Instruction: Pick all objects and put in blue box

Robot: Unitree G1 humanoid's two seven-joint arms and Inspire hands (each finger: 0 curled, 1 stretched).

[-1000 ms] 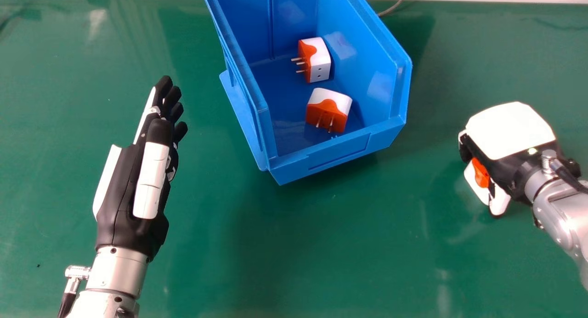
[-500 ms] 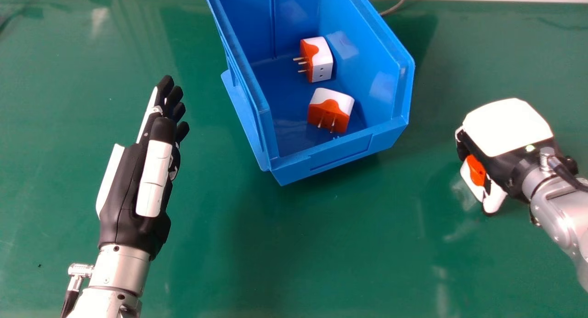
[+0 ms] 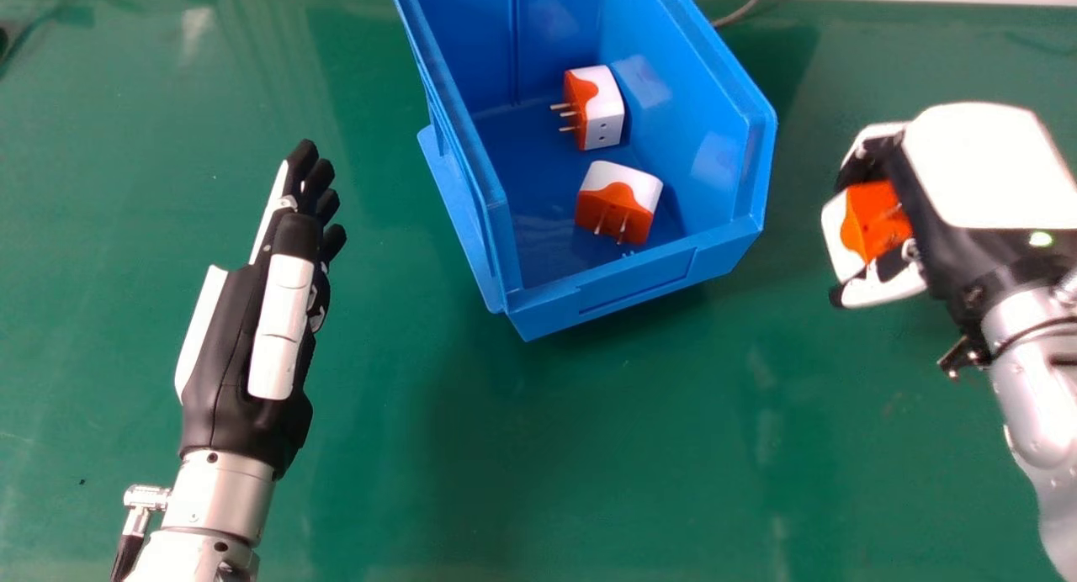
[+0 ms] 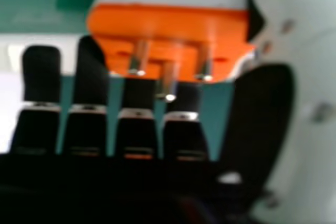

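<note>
One left hand (image 3: 236,372), its fingers straight and holding nothing, is over the green tabletop (image 3: 404,439), left of the one blue box (image 3: 635,283). Inside that box are two orange-and-white plug adapters: a farther one (image 3: 604,115) with three metal prongs showing, and a nearer one (image 3: 618,208) (two prongs in sight on that one). One gray cable (image 3: 742,12) runs behind the box. Well to its right, the right hand (image 3: 980,166) grips a third plug adapter (image 3: 875,220) between thumb and fingers, three prongs facing the palm.
</note>
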